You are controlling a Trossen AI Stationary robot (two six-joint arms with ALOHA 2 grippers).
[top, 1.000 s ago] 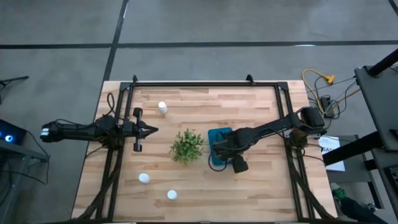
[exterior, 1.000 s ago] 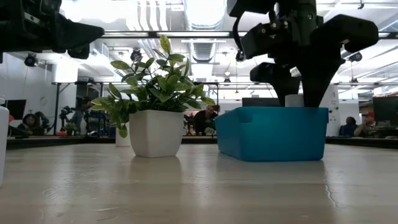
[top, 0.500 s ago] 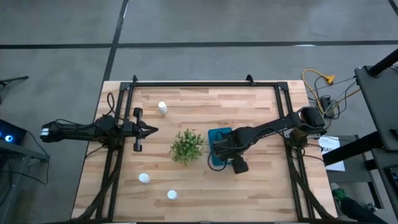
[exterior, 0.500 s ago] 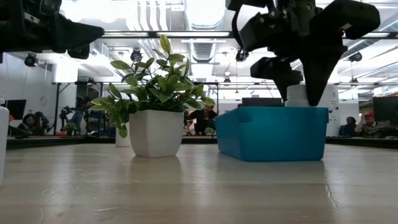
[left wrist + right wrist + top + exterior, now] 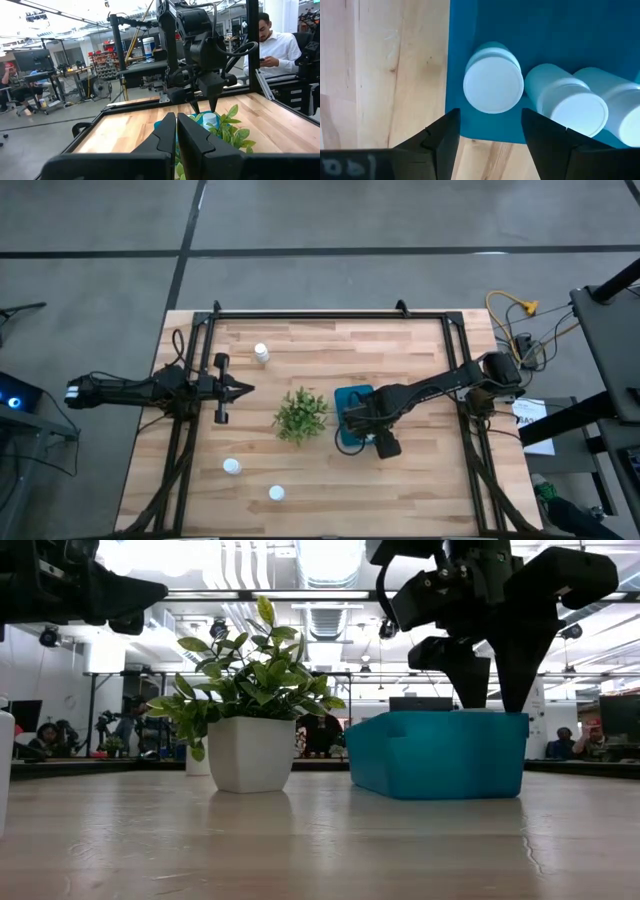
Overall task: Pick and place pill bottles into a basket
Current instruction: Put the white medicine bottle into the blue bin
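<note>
Altogether three pill bottles (image 5: 493, 84) in basket (image 5: 470, 50), three outside.

White pill bottles (image 5: 493, 84), teal-blue basket (image 5: 560, 35)

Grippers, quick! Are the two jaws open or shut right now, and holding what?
Left gripper: shut, holding nothing.
Right gripper: open over the basket, holding nothing.

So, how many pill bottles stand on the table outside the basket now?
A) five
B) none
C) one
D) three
D: the high view shows three pill bottles on the wood, one toward the far edge and two near the front, all outside the basket.
</note>
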